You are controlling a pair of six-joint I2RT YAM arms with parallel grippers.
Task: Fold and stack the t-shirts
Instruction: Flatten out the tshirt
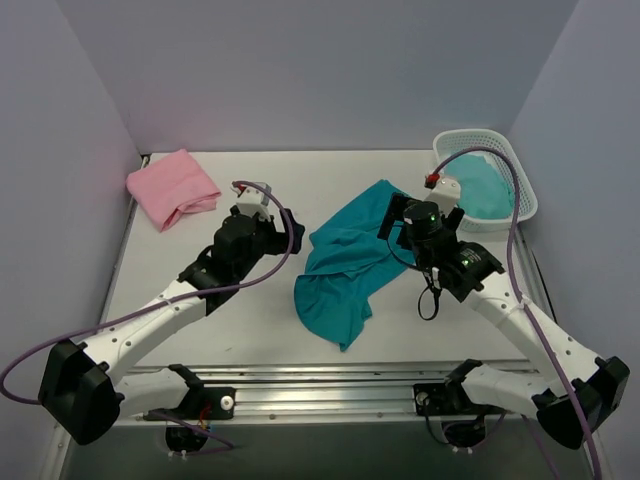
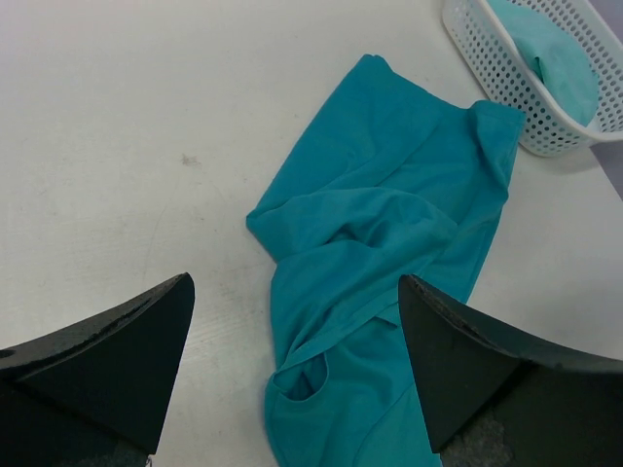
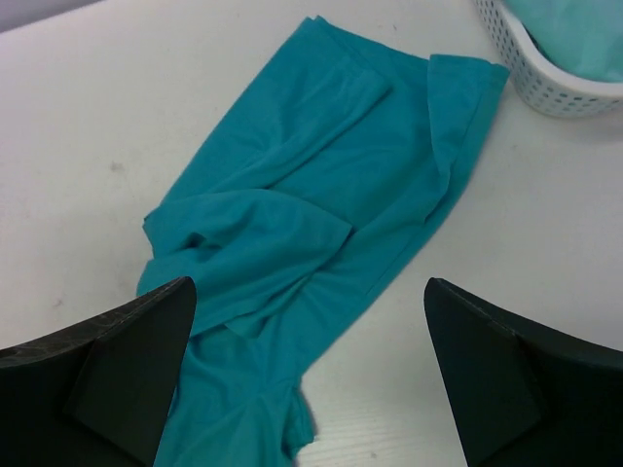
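One teal t-shirt (image 1: 345, 265) | crumpled | long axis near-left to far-right

A white table (image 1: 300, 180) carries 3 things. A teal t-shirt (image 1: 345, 265) lies rumpled and spread lengthwise at the centre. A pink t-shirt (image 1: 172, 187) sits folded in a bundle at the far left corner. A white perforated basket (image 1: 478, 133) stands at the far right corner, near the teal cloth's far end.

We see the teal t-shirt (image 3: 321, 195) lying rumpled on the white bench (image 3: 117, 97), our right hand (image 3: 310, 292) spread wide. A white basket (image 3: 555, 88) holding paler cloth (image 3: 574, 29) sits just beside the shirt's far corner.
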